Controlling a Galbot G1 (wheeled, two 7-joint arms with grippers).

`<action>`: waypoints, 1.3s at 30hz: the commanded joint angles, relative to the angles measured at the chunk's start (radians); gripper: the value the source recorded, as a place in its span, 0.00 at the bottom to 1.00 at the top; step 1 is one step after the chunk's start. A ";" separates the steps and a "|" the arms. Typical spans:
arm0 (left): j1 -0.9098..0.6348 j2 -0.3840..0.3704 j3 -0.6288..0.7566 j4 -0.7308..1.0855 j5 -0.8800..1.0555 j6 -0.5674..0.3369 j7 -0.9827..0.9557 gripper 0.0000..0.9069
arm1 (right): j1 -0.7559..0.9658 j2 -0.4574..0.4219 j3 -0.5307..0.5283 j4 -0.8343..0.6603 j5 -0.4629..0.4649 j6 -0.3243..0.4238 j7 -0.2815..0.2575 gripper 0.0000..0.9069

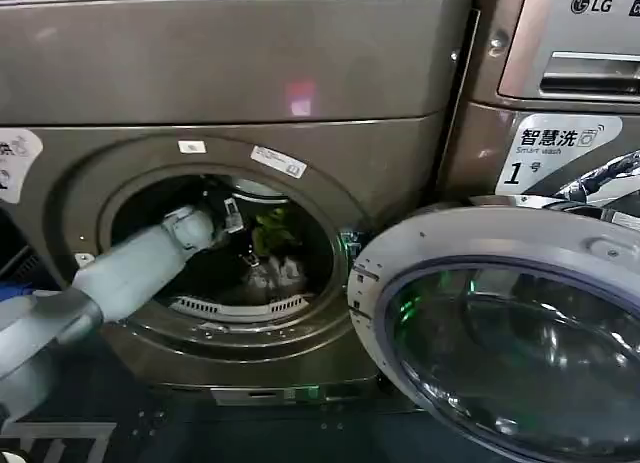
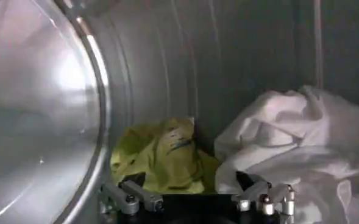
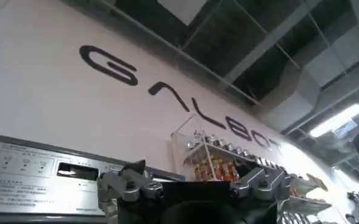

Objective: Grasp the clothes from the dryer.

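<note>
We see left gripper (image 2: 194, 198) jaws spread wide, gripping nothing, aimed at yellow-green cloth (image 2: 164, 155) and white cloth (image 2: 289, 152) on drum (image 2: 240, 55) floor. Head view shows left arm through dryer (image 1: 230, 73) porthole, door (image 1: 500, 333) swung aside. Right gripper (image 3: 194, 185) parked outside dryer, jaws apart, empty.

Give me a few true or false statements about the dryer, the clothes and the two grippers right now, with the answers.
1. The dryer door stands open. True.
2. The left gripper is inside the drum. True; its arm reaches through the porthole in the head view.
3. The left gripper is shut on the white cloth. False; it is open, with both pieces ahead of it.
4. The yellow-green cloth lies beside the white cloth in the drum. True.
5. The right gripper is inside the drum too. False; it is open and points up at a wall with lettering.
</note>
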 commanded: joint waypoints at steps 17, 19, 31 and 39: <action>-0.107 -0.011 0.078 -0.034 -0.055 0.008 0.191 1.00 | -0.015 0.011 -0.011 0.015 0.002 0.001 -0.001 1.00; -0.117 -0.008 0.090 -0.044 -0.054 0.008 0.210 1.00 | -0.016 0.011 -0.011 0.016 0.003 0.001 -0.001 1.00; -0.134 0.009 0.149 -0.073 -0.013 0.009 0.223 1.00 | -0.015 0.015 -0.017 0.023 0.001 0.000 -0.001 1.00; -0.104 0.016 0.158 -0.087 -0.001 0.012 0.215 1.00 | -0.011 0.024 -0.029 0.027 -0.008 0.001 -0.002 1.00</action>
